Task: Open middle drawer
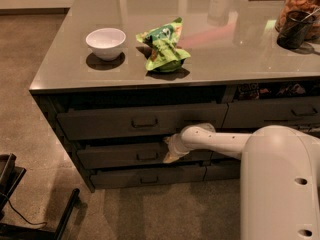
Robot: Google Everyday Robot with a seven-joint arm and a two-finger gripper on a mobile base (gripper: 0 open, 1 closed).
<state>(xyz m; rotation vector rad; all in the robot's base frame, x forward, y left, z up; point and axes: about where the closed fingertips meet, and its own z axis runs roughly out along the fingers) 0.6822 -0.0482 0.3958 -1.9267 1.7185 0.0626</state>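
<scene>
The middle drawer (115,156) is the medium-height dark grey-brown front under the counter, second in the left stack, with a small loop handle (147,156) at its centre. Its front stands slightly out from the cabinet, like those of the drawers above and below. My gripper (169,153) is at the end of the white arm (220,141), right against the middle drawer front. It sits just right of the handle, near the drawer's upper edge.
The taller top drawer (140,121) and slimmer bottom drawer (145,177) bracket the middle one. A white bowl (106,42) and a green chip bag (163,46) sit on the counter, with jars (297,14) at the far right. A dark chair base (20,204) is at the lower left.
</scene>
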